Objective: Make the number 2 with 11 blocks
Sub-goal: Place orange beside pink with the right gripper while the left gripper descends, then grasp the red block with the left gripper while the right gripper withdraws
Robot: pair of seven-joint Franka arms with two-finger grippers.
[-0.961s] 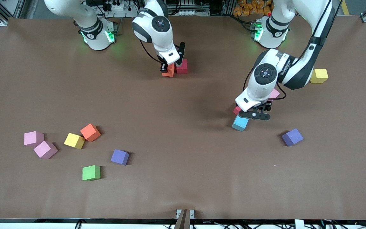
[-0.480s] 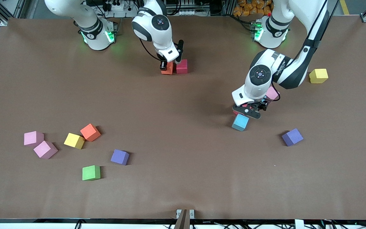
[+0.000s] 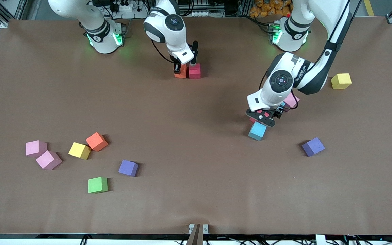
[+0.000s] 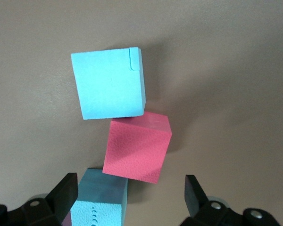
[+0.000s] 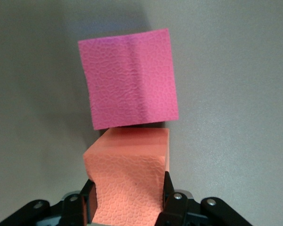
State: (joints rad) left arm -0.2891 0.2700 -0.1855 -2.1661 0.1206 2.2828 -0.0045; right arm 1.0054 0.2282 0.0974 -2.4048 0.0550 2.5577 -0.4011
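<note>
From my remote station I can read no text, label, brand or number anywhere on the table. The left arm point(image 3: 305, 73) carries dark lettering along its white casing, but I cannot make the letters out. The foam cubes show bare faces apart from a row of small curved marks on one light blue cube.

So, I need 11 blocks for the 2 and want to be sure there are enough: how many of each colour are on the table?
pink: 3
yellow: 2
orange: 2
purple: 2
crimson: 2
light blue: 2
green: 1
Total: 14
</note>
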